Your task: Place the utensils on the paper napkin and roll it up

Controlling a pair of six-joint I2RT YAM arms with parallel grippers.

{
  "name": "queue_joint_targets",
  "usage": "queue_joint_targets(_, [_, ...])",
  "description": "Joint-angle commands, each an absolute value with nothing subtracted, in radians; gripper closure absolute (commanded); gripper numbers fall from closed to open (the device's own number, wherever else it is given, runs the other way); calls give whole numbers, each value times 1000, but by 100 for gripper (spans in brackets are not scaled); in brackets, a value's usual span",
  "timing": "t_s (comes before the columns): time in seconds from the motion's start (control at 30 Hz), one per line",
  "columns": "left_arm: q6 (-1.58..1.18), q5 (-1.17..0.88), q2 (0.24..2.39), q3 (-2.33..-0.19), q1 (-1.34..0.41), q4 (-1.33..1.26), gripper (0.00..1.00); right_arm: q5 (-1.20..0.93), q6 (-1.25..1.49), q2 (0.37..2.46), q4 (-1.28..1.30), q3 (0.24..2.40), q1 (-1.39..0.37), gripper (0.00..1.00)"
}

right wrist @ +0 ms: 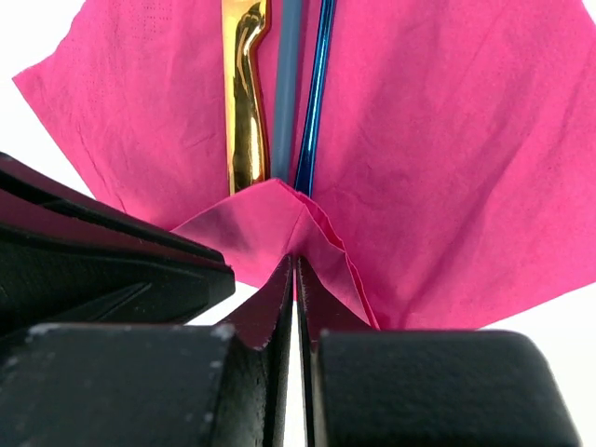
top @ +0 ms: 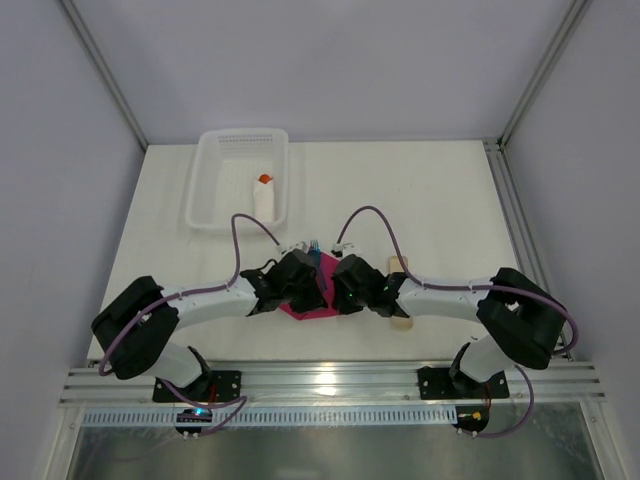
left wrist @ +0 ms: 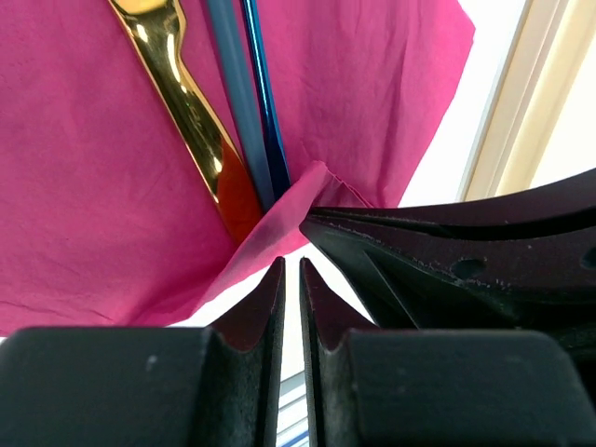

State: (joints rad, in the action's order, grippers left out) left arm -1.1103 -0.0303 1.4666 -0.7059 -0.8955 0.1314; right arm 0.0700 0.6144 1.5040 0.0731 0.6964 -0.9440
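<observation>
The magenta paper napkin (top: 300,312) (left wrist: 84,205) (right wrist: 447,158) lies flat between the two wrists. On it lie the utensils: a shiny yellow-gold knife (left wrist: 186,112) (right wrist: 244,102) and two blue handles (left wrist: 265,102) (right wrist: 317,93) side by side. Their blue ends (top: 313,245) poke out past the wrists. The napkin's near corner is folded up over the handle ends. My right gripper (right wrist: 295,263) (top: 337,290) is shut on that corner. Just beside it, my left gripper (left wrist: 291,265) (top: 308,290) is shut to a thin slit, with only white table showing between its fingers.
A long beige strip (top: 400,295) lies just right of the right wrist. A white mesh basket (top: 205,180) stands at the back left and holds a white roll with an orange tip (top: 264,195). A metal rail (top: 330,380) runs along the near table edge.
</observation>
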Motion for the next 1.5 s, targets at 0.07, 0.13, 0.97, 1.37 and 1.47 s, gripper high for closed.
queue_joint_targets(0.07, [-1092, 46, 1471, -738, -900, 153, 89, 61, 580, 1512, 8, 726, -931, 94])
queue_joint_targets(0.13, [-1095, 49, 1474, -729, -900, 152, 90, 57, 574, 1516, -23, 723, -927, 94])
queue_joint_targets(0.97, [-1134, 95, 1463, -646, -900, 155, 95, 23, 551, 1580, -101, 736, -905, 94])
queue_joint_targets(1.37, [-1138, 86, 1489, -635, -900, 130, 97, 26, 551, 1543, -91, 724, -902, 94])
queue_joint_targets(1.47, [-1141, 89, 1491, -632, -900, 126, 97, 22, 551, 1540, -98, 719, -900, 94])
